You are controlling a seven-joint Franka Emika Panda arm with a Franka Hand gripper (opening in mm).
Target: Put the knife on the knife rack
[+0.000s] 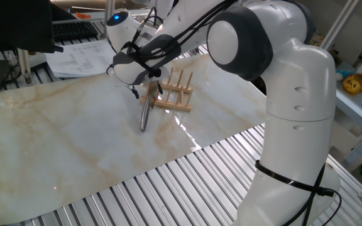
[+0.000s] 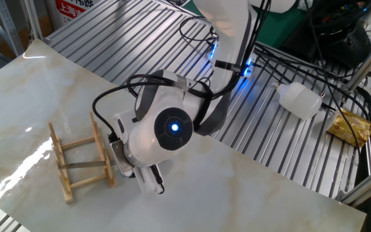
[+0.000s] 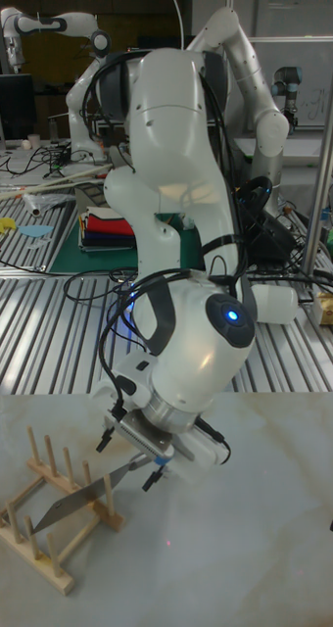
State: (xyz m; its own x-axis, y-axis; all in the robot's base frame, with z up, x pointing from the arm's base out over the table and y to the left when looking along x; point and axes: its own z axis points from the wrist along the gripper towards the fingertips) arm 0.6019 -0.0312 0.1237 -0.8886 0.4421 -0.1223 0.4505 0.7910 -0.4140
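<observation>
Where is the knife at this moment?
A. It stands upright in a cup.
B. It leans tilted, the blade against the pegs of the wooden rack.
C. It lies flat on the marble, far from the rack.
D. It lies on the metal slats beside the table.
B. In the tall fixed view the knife slants down from the gripper, with its blade among the pegs of the knife rack.

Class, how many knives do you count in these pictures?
1: the knife sits tilted at the end of the rack. The arm may hide others.

White arm (image 1: 294, 94), black cables, blue light
</observation>
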